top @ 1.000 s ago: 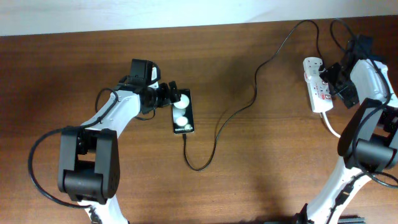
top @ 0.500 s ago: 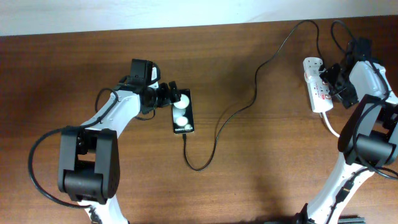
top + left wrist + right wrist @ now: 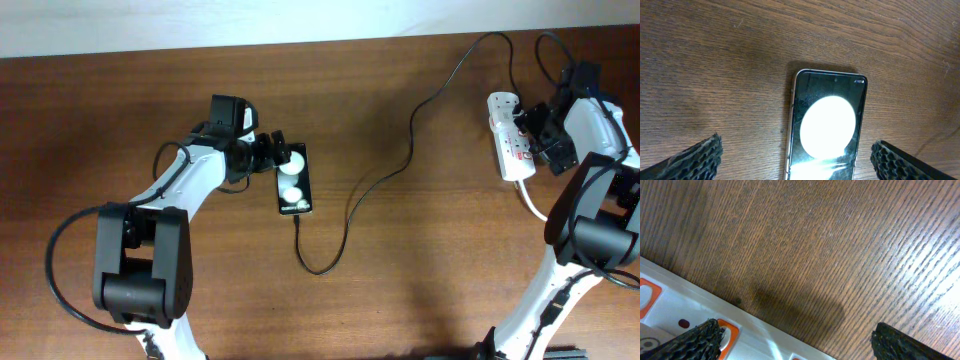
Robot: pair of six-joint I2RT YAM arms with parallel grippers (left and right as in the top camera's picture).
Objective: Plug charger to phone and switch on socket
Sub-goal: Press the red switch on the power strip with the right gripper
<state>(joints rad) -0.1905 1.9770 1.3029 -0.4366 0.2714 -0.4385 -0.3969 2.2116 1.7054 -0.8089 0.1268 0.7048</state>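
Note:
The phone (image 3: 294, 181) lies flat left of the table's middle, a black slab with two white spots; in the left wrist view the phone (image 3: 827, 125) shows a bright glare. My left gripper (image 3: 281, 158) hovers at its far end, open, its fingers (image 3: 695, 160) standing wide on both sides of the phone without touching it. The black charger (image 3: 410, 150) loops from the phone's near end to the far right. The socket (image 3: 510, 140) lies at the right. My right gripper (image 3: 535, 125) hangs open over the socket (image 3: 670, 315), one fingertip (image 3: 705, 337) above an orange-red switch.
A thick white cord (image 3: 532, 200) runs from the socket toward the near right. Both arm bases stand at the near edge. A pale strip borders the table's far edge (image 3: 300, 25). Bare wood (image 3: 840, 255) lies beside the socket.
The right gripper has lowered slightly beside the socket. The left gripper, phone and cable have not moved.

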